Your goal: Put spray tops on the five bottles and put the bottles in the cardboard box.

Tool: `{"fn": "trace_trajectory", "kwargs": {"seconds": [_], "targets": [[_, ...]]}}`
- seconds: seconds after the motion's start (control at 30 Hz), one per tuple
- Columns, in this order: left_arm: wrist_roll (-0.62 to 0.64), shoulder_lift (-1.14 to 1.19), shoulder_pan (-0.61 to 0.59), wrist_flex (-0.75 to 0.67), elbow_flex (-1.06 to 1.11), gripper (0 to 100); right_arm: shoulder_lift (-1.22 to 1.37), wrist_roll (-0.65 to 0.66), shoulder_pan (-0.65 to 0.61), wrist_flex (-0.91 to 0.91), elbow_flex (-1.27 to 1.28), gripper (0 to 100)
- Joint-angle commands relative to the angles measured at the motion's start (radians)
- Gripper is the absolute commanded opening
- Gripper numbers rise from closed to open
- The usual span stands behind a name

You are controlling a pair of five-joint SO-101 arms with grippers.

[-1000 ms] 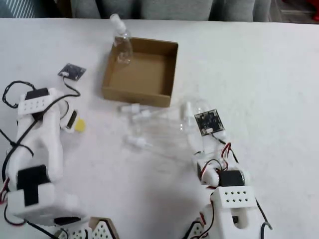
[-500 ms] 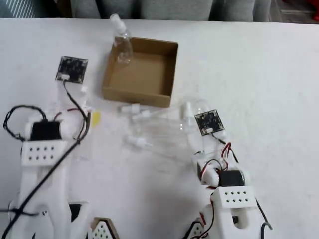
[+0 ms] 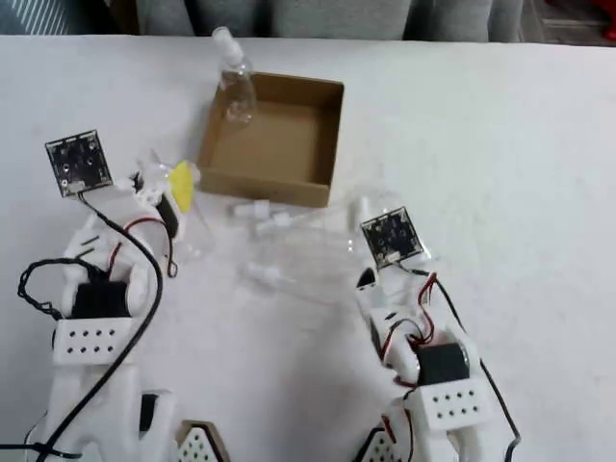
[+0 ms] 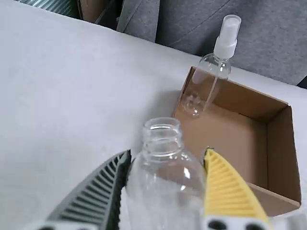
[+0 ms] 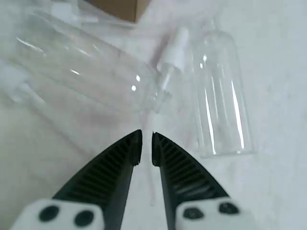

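1. One capped bottle (image 3: 236, 91) leans in the box (image 3: 265, 188), at its far-left corner.
2. Left gripper (image 4: 168, 158) clasps an open bottle (image 4: 163, 184) left of the box.
3. Right gripper (image 5: 146, 139), nearly closed, sits by a spray top (image 5: 173, 50) near the box; four bottles apparently remain.

In the open cardboard box (image 3: 265, 183), a capped bottle (image 3: 234, 87) leans at the far-left corner. An uncapped bottle (image 4: 163, 177) stands left of the box; clear bottles (image 5: 220, 105) and white spray tops (image 3: 252, 209) lie in front.

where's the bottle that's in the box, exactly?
High view: the bottle leans in the far left corner of the cardboard box, spray top above the rim.
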Motion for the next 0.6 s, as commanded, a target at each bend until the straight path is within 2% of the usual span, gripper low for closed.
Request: {"fn": "trace_trajectory", "kwargs": {"seconds": [0.0,0.13,0.23,0.33,0.47,0.57], "targets": [[0.014,-0.036,0.018,-0.046,-0.018,12,-0.269,0.000,-0.208,0.107,-0.015,1.6],[0.012,-0.036,0.082,-0.044,-0.018,12,-0.515,0.000,-0.475,0.179,-0.003,1.6],[0.012,-0.036,0.136,-0.043,-0.018,12,-0.429,0.000,-0.671,0.039,0.000,1.6],[0.012,-0.036,0.183,-0.043,-0.018,12,-0.360,0.000,-0.803,-0.134,0.000,1.6],[0.011,-0.036,0.209,-0.040,-0.017,12,-0.277,0.000,-0.806,-0.346,0.026,1.6],[-0.071,-0.038,0.211,-0.038,-0.015,12,-0.188,0.000,-0.753,-0.472,0.063,1.6]]}}
